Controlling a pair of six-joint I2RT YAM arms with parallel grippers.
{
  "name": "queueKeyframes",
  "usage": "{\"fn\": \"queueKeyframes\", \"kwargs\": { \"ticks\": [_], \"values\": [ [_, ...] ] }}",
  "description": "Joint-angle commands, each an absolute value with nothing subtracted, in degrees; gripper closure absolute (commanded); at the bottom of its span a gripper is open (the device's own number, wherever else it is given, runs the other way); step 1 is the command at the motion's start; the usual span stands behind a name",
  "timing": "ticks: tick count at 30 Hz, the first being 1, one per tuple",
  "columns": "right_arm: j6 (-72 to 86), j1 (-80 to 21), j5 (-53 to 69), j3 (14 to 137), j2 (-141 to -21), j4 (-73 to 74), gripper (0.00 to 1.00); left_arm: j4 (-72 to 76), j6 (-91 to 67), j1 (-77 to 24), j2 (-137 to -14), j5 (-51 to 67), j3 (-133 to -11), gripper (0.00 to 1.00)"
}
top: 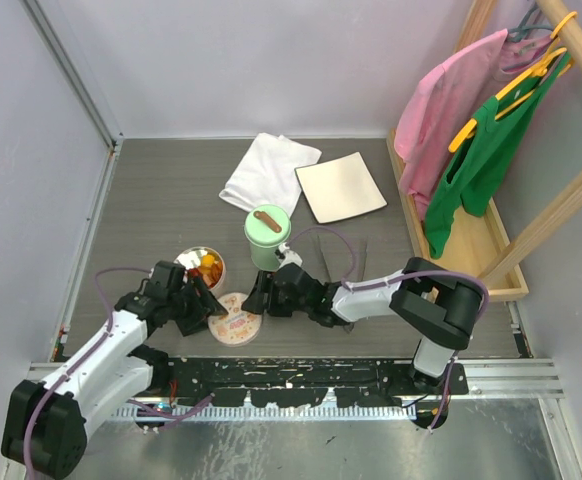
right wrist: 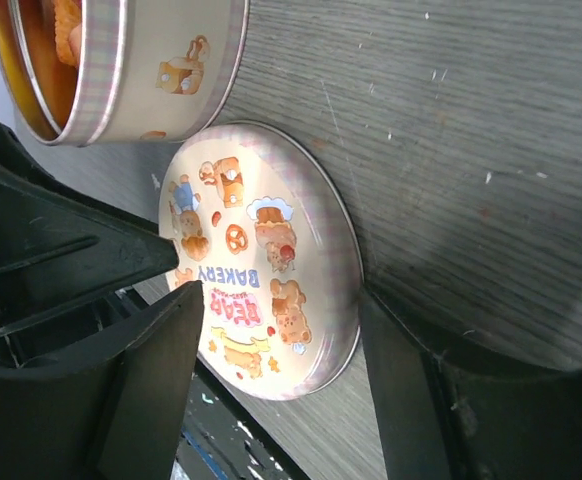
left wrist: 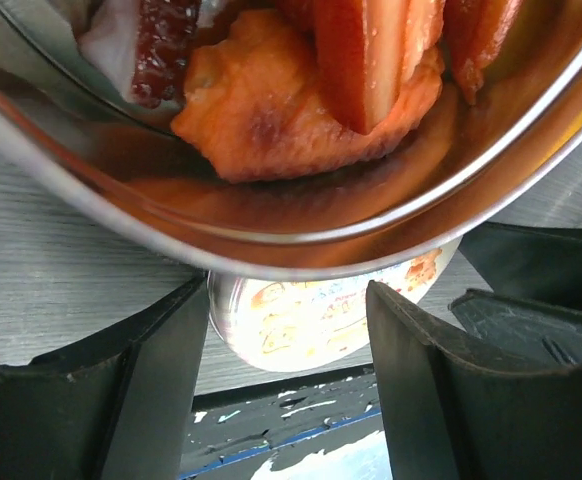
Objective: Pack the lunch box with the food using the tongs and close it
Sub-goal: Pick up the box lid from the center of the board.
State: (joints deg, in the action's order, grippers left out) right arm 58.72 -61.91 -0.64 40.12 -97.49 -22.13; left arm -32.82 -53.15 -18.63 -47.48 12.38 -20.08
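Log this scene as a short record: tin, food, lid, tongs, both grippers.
tin: round, open, on table
food: orange and red pieces inside tin
lid: flat on table beside tin, print up
tongs: on table by mint-green canister, not held
left gripper: open, at lid's left edge
right gripper: open, astride lid

Orange, red food heaped in open round tin; printed lid flat beside; tongs lying farther right.
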Motion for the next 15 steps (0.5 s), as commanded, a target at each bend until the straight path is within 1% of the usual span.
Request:
{"fn": "queueKeyframes", "kwargs": {
  "ticks": [1,4,8,15],
  "values": [
    [58.3,-61.9,5.5,42.2,-99.9,-21.4,0.34,-26.4,-53.2,-21.5,-49.7,13.2,-19.3,0.35],
    [60.1,-61.9,8.3,41.8,-100.1,-23.9,0.37,-25.0,-54.8,-23.5,-49.0,13.1,-19.5,0.37],
    [60.6,-61.9,9.0,41.7,-98.6,-24.1,0.42,-25.0,-55.9,-24.7,-46.1,12.6,-21.0,0.40],
    [59.5,-61.9,6.8,42.5,-93.4,-19.5,0.44,-26.5,-56.0,-24.9,-43.6,13.3,-23.9,0.43]
  ]
}}
